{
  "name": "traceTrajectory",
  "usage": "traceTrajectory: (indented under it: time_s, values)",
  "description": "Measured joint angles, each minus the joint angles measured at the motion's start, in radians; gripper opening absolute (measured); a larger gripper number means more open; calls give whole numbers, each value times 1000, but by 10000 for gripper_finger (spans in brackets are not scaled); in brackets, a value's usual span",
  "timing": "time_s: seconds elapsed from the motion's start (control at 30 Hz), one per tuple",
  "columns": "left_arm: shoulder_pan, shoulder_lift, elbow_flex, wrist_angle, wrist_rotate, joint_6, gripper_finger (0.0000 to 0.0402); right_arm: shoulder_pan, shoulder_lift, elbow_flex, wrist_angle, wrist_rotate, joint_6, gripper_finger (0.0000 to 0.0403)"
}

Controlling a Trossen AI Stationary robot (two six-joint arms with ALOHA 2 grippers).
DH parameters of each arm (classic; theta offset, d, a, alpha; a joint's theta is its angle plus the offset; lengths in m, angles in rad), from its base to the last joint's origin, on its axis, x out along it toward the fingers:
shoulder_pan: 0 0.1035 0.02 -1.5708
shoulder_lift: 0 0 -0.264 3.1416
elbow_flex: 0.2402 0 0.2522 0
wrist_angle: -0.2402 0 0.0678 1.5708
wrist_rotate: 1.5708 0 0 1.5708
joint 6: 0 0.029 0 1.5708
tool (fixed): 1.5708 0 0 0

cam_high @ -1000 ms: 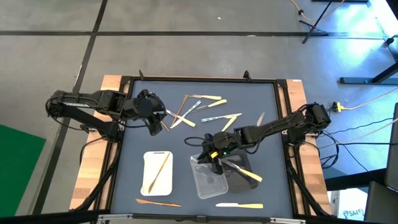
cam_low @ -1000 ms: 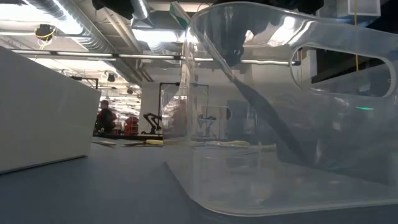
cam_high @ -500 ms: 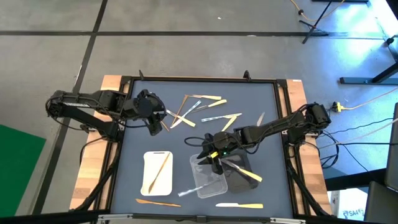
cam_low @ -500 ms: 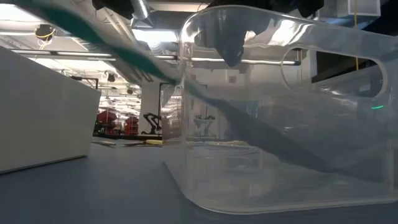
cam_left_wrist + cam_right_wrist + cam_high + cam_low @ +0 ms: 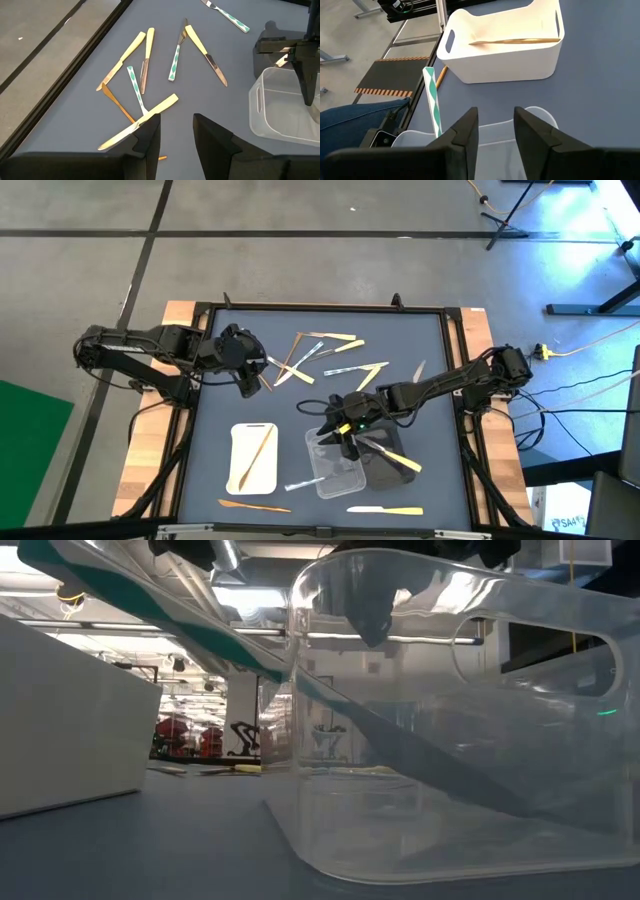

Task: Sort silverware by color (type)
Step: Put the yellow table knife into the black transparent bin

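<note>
1. Silverware: thin disposable utensils lie across grey table mat [image 5: 420, 330]. Loose pile of pale yellow knives [image 5: 345, 340] and clear green-patterned utensils [image 5: 341, 368] sits at mat centre, btwn the two arms.
2. Left gripper [image 5: 247, 376] hovers over mat's left side, just beside the pile; fingers apart, holding nothing. Left wrist view shows a green-patterned knife [image 5: 136, 89] and a yellow knife [image 5: 139, 123] right in front of its fingertips [image 5: 150, 131].
3. White rectangular plastic tray [image 5: 252, 457] near front left holds one brown wooden utensil [image 5: 259, 450]. Another brown wooden utensil [image 5: 254, 505] lies on mat in front of it.
4. Clear rectangular plastic tray [image 5: 335, 465] is just right of white tray. A clear utensil w/ green pattern [image 5: 304, 482] leans in it, handle sticking out over tray's left wall; low view shows it tilted across the rim [image 5: 160, 605].
5. Right gripper [image 5: 343, 440] hangs over clear tray's back edge; fingers spread, gripping nothing.
6. Black tray [image 5: 385, 470] touches clear tray's right side; a yellow knife [image 5: 398, 460] lies across it.
7. One white-and-yellow utensil [image 5: 385, 510] rests on mat by front edge, in front of clear and black trays.
</note>
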Motion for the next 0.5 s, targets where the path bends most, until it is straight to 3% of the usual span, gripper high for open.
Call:
traceTrajectory:
  time_s: [0.23,0.5]
  values:
    - [0,0,0,1,0,0,109,0,-71,0,-59,-8,-44,111]
    - [0,0,0,13,0,0,109,0,-218,0,-310,23,-158,111]
